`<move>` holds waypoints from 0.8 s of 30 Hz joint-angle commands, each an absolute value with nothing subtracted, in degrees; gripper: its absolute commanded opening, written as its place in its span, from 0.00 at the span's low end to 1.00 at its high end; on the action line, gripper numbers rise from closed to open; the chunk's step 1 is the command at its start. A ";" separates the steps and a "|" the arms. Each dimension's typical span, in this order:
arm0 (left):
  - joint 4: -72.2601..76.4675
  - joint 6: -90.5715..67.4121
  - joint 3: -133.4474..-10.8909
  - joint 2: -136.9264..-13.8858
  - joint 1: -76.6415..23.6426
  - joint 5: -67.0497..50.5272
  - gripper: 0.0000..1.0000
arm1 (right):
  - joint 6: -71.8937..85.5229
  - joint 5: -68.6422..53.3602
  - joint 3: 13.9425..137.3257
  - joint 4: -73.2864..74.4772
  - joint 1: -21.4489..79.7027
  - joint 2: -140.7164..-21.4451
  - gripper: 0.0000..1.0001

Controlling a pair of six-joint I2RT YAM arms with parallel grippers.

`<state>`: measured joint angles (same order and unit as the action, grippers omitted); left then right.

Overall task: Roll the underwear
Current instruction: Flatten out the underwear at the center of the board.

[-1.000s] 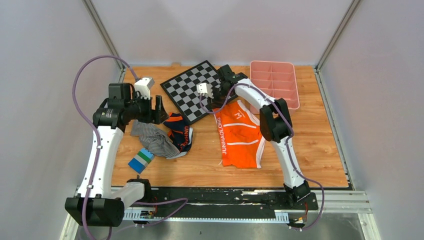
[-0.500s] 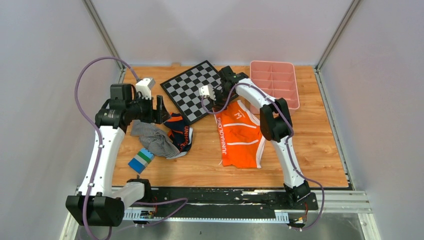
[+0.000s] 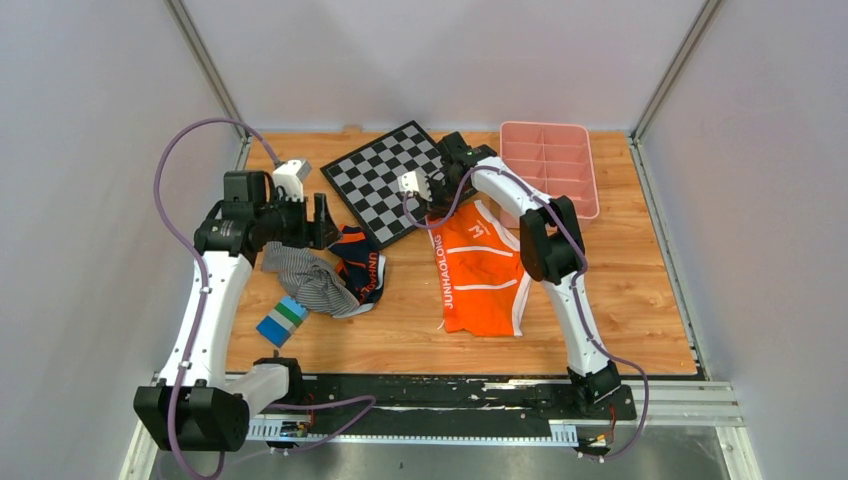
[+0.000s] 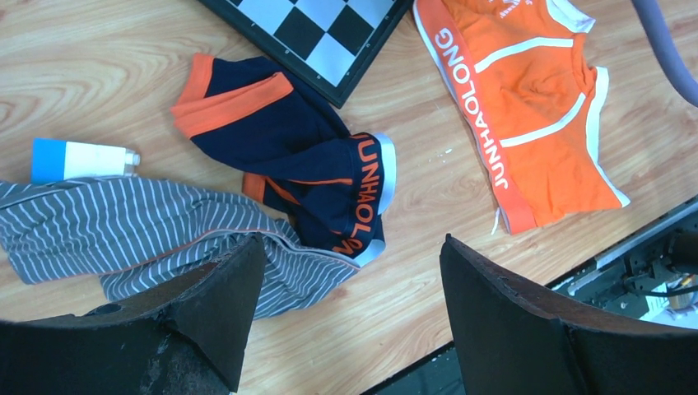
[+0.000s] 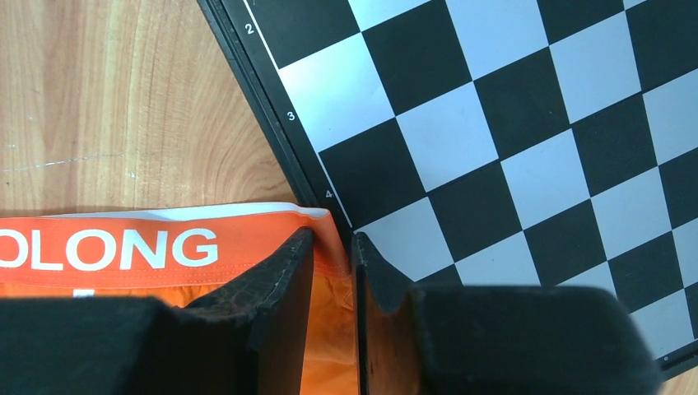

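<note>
**Right gripper [image 5: 333, 247] pinching underwear [image 3: 480, 270]**

The underwear, bright orange with white trim and lettering, is lying flat just beside the board [image 3: 385, 180]. The right jaws are nipping its waistband corner, nearly together. The left gripper [image 4: 346, 271] is hanging wide open, empty.

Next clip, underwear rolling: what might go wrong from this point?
The right gripper pinches only a waistband corner of the underwear, tight against the chessboard edge; the fabric may slip free, or a finger may snag the board. The left gripper hangs open over the navy pair, so it might grab the wrong garment.
</note>
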<state>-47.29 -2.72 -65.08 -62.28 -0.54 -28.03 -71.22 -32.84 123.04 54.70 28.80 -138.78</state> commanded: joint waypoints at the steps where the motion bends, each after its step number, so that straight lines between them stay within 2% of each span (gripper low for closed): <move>1: -45.74 -3.19 -65.13 -61.75 1.49 -28.50 0.85 | -73.16 -34.43 123.10 54.37 29.13 -136.66 0.26; 3: -45.71 -3.16 -65.22 -61.51 1.49 -28.44 0.85 | -74.24 -34.20 122.00 54.83 29.30 -136.16 0.29; 7: -45.44 -2.91 -64.50 -60.67 1.58 -27.94 0.85 | -74.94 -32.55 120.24 54.98 30.15 -136.50 0.28; 13: -45.49 -2.46 -63.57 -59.12 1.76 -27.34 0.85 | -72.66 -32.08 120.32 53.91 30.58 -136.02 0.14; 18: -43.09 -3.72 -61.70 -59.11 1.76 -27.91 0.84 | -67.46 -32.12 120.02 51.35 30.29 -130.41 0.00; 24: -39.11 -5.42 -60.22 -63.54 1.00 -32.09 0.80 | -55.25 -32.10 112.87 44.46 29.60 -117.20 0.00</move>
